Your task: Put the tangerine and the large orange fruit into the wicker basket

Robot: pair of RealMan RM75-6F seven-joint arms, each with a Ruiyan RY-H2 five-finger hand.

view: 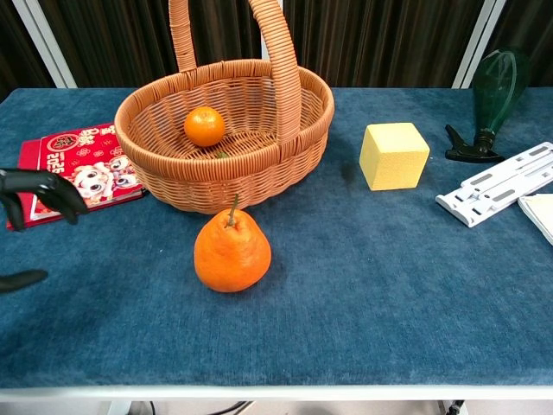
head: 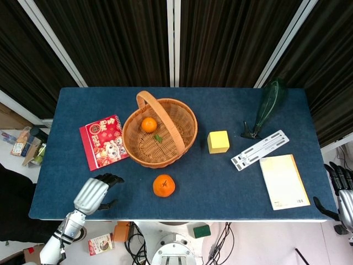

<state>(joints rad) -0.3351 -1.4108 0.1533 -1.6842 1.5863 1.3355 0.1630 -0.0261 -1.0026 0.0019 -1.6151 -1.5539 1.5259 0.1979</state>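
The small tangerine (head: 148, 125) (view: 204, 125) lies inside the wicker basket (head: 176, 148) (view: 259, 169), left of its tall handle. The large orange fruit (head: 164, 185) (view: 232, 252), pear-shaped with a stem, stands on the blue table just in front of the basket. My left hand (head: 94, 194) (view: 30, 192) hovers open and empty over the table's front left corner, well left of the large fruit. My right hand (head: 343, 191) hangs beyond the table's right edge, fingers apart and holding nothing.
A red booklet (head: 102, 141) (view: 73, 173) lies left of the basket. Right of the basket are a yellow block (head: 218, 141) (view: 394, 156), a white strip (head: 259, 149), a green spray bottle (head: 267, 105) and a cream notebook (head: 283, 181).
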